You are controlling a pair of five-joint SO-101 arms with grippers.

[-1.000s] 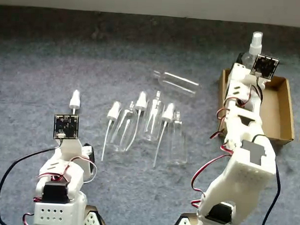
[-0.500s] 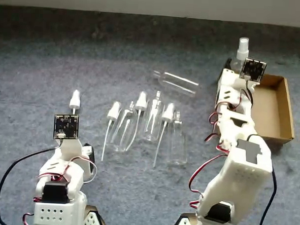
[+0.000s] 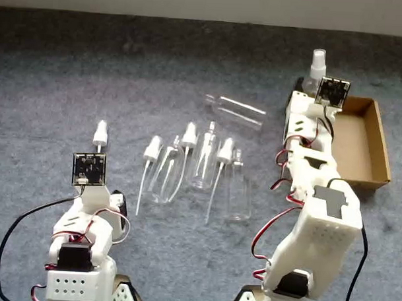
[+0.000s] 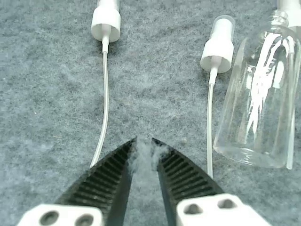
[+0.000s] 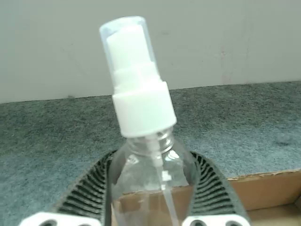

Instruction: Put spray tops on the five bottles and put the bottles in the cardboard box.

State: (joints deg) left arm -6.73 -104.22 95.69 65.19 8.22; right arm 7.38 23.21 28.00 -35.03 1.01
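My right gripper (image 5: 153, 193) is shut on a clear bottle (image 5: 141, 174) fitted with a white spray top (image 5: 136, 94), held upright. In the high view this bottle (image 3: 316, 65) stands off the far left corner of the cardboard box (image 3: 376, 140). Three clear bottles (image 3: 204, 157) lie in the middle of the grey carpet with loose spray tops (image 3: 152, 147) between them, and another bottle (image 3: 235, 111) lies farther back. My left gripper (image 4: 144, 141) hovers low over the carpet, open by a narrow gap and holding nothing, between two spray tops (image 4: 106, 21) (image 4: 217, 43) and next to a bottle (image 4: 256, 94).
The box's cardboard wall (image 5: 263, 188) shows just behind the held bottle, with a pale wall beyond the carpet. The left arm (image 3: 86, 212) sits at the near left, with one spray top (image 3: 100, 132) just ahead of it.
The right arm has swung left with the bottle, from near the middle of the box's far side to near its far left corner. The left arm has not moved.
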